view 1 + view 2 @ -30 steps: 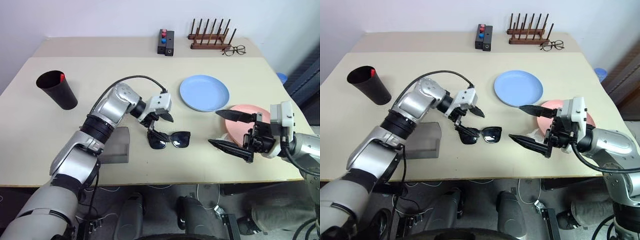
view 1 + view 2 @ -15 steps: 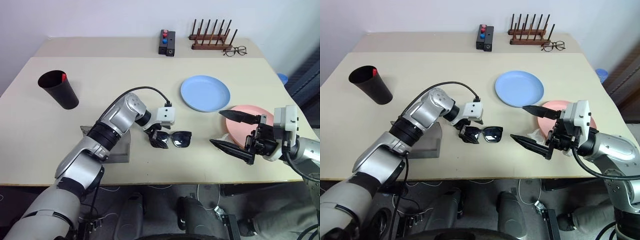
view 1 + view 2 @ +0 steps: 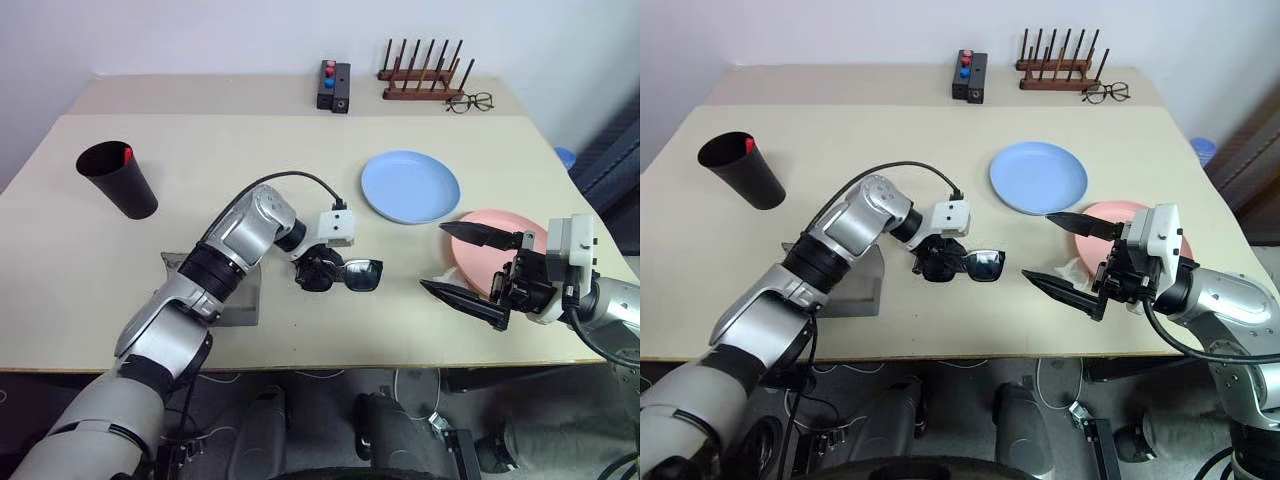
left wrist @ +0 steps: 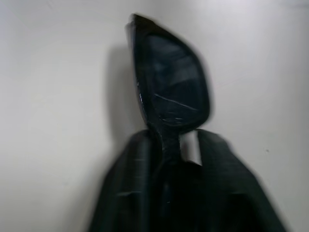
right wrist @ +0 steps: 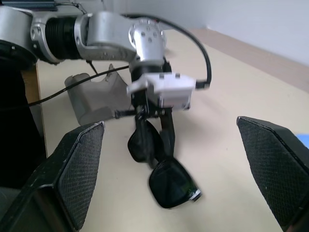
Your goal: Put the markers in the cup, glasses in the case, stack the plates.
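Note:
The black glasses [image 3: 362, 274] lie on the table in front of me. My left gripper [image 3: 316, 270] is shut on their left half, and in the left wrist view one lens [image 4: 176, 82] sticks out past the fingers. The grey case [image 3: 246, 300] lies under my left forearm, partly hidden. At the far left stands the black cup [image 3: 118, 180], with a marker's red cap [image 3: 126, 153] showing at its rim. The blue plate [image 3: 410, 186] sits right of centre. The pink plate [image 3: 503, 219] lies behind my right gripper [image 3: 432, 256], which hovers open and holds nothing.
At the table's back stand a wooden peg rack [image 3: 425, 75], thin clear spectacles [image 3: 468, 101] and a black box with red and blue buttons [image 3: 332, 85]. The table's front edge runs just below both arms.
My left gripper dropped onto the glasses and went from open to shut around their left half. The glasses barely shifted. The right arm held still.

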You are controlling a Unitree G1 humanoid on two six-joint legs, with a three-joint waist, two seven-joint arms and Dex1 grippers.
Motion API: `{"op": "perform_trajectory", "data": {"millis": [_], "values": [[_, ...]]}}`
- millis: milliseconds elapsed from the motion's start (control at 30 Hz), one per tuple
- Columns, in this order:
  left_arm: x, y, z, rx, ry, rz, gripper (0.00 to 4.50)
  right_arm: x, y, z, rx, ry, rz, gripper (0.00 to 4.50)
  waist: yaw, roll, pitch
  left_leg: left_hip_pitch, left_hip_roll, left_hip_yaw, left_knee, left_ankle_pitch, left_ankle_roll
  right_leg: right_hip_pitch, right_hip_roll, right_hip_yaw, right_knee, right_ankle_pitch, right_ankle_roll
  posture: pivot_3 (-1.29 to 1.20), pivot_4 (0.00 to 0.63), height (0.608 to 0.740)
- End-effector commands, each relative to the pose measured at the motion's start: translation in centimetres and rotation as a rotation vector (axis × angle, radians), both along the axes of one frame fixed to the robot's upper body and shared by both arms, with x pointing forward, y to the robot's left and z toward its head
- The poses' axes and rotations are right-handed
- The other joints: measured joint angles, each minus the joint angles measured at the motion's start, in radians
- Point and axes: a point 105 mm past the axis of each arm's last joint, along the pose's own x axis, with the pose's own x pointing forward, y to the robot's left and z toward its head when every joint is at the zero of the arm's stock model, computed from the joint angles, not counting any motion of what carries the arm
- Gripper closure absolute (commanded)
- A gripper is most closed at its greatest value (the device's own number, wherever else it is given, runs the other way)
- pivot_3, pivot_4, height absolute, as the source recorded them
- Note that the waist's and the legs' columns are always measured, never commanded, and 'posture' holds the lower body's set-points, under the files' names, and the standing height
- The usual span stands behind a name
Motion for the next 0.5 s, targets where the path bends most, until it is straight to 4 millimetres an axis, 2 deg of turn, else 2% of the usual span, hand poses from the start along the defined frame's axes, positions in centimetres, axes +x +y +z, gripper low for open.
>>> {"op": "perform_trajectory", "data": {"millis": [33, 200, 500], "values": [[-0.1, 0.3, -0.7, 0.031, 0.025, 0.012, 4.49, 0.0, -0.2, 0.8, 0.003, -0.047, -0.009, 0.00, 0.000, 0.000, 0.000, 0.000, 0.000, -0.001, 0.001, 0.000, 0.000, 0.001, 0.000, 0.000, -0.001, 0.000, 0.000, 0.00, 0.150, 0.740], [0.6, 0.5, 1.6, -0.021, 0.063, 0.041, 4.49, 0.1, -0.3, 0.7, 0.000, -0.047, -0.015, 0.00, -0.003, 0.000, 0.000, -0.001, 0.000, 0.000, 0.000, 0.000, 0.000, 0.003, 0.000, -0.001, -0.006, 0.000, 0.000, 0.00, 0.150, 0.740], [0.3, 1.9, 4.7, -0.038, 0.138, 0.014, 4.49, 0.5, -0.2, 0.9, 0.000, -0.054, -0.014, 0.00, -0.004, 0.000, 0.000, -0.003, 0.000, 0.000, -0.001, 0.000, 0.001, 0.000, 0.000, -0.001, -0.006, 0.001, -0.001, 0.00, 0.150, 0.740]]}}
